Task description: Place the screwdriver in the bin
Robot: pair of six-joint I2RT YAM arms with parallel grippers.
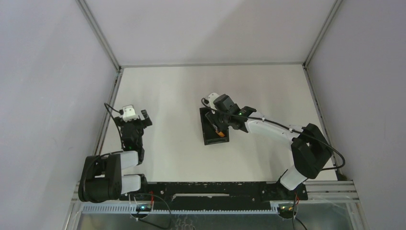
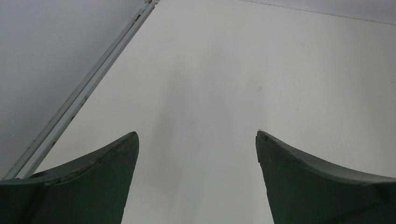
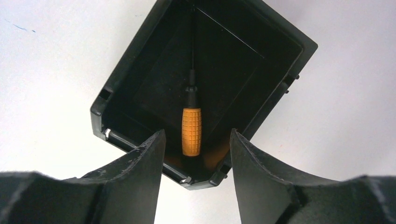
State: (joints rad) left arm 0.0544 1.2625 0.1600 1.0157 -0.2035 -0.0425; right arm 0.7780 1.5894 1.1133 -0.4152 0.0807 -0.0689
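The screwdriver (image 3: 191, 131) lies inside the bin (image 3: 100, 109), so the task looks all but done; the right gripper (image 3: 197, 134) hangs over it, jaws parted clear of the handle; the left gripper (image 2: 197, 135) sits wide open over bare table; only withdrawal seems left.

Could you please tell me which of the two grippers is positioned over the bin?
The right gripper: it is open above the bin, where the screwdriver lies. The left gripper, also open, has only table beneath it.
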